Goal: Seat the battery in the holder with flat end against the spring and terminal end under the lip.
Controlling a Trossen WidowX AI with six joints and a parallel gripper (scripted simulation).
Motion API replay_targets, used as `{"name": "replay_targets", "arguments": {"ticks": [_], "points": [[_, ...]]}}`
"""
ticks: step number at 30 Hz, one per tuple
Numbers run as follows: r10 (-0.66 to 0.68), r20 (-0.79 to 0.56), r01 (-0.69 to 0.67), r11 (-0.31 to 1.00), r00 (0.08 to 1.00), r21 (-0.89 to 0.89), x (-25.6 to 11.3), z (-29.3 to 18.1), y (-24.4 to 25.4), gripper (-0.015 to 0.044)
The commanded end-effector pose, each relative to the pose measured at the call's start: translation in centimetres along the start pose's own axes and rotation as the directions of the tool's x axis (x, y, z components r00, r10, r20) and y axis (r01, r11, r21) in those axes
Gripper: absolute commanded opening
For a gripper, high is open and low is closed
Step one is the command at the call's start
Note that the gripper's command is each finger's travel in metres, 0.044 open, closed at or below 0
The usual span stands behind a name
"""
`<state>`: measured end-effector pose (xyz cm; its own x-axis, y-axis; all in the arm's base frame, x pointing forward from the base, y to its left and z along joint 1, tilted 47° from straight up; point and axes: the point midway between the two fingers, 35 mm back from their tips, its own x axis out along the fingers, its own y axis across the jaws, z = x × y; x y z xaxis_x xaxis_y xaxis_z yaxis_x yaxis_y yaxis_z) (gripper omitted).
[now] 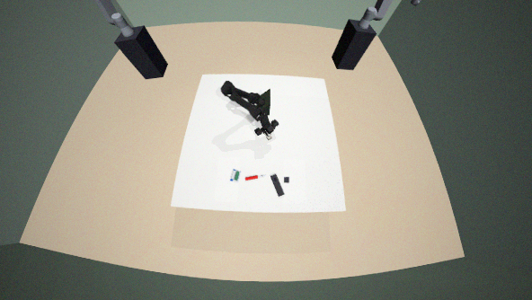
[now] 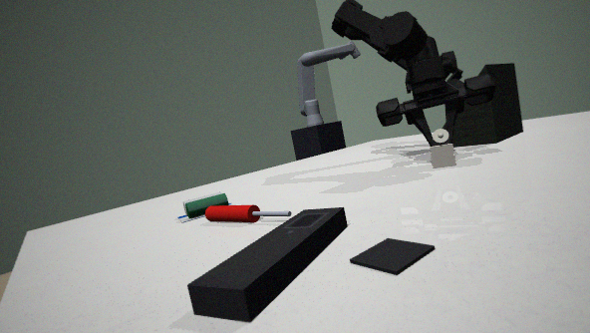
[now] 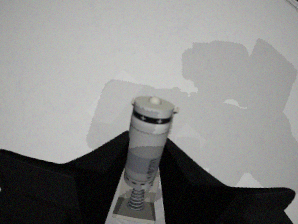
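Note:
My gripper (image 1: pixel 268 133) (image 2: pixel 440 142) (image 3: pixel 145 139) is shut on the battery and holds it over the holder. The battery (image 2: pixel 441 135) (image 3: pixel 146 150) is a pale cylinder with a dark band near its terminal end, which is tilted up toward the wrist camera. The holder (image 2: pixel 443 157) (image 3: pixel 120 207) is a small light tray on the white table top. Its coil spring (image 3: pixel 136 199) shows just beyond the battery's flat end in the wrist view. In the exterior view the terminal end is above the holder's near end. The battery hides the lip and most of the holder's inside.
A long black box (image 1: pixel 277 185) (image 2: pixel 269 254) and a thin black square (image 1: pixel 287 180) (image 2: pixel 393 255) lie toward the front. A red-handled screwdriver (image 1: pixel 252 178) (image 2: pixel 232 213) and a green cylinder (image 1: pixel 237 175) (image 2: pixel 205 204) lie left of them. The arm's dark base block (image 2: pixel 503 105) stands behind the gripper.

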<state>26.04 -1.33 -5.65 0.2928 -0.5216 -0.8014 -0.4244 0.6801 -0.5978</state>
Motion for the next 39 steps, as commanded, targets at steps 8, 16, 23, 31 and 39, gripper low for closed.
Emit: {"name": "replay_targets", "arguments": {"ticks": [8,16,23,31,39], "points": [[0.005,0.059,-0.005,1.0,0.998,-0.007,0.3,-0.6,-0.1,0.0084],[0.008,0.072,-0.007,1.0,0.997,-0.011,0.3,-0.9,-0.2,0.0084],[0.011,0.059,-0.01,1.0,0.998,-0.011,0.2,-1.6,-0.2,0.0084],[0.014,0.058,-0.013,1.0,0.998,-0.011,0.0,-2.2,-0.2,0.0084],[0.016,0.057,-0.016,1.0,0.998,-0.012,-0.3,-2.8,-0.2,0.0084]]}}
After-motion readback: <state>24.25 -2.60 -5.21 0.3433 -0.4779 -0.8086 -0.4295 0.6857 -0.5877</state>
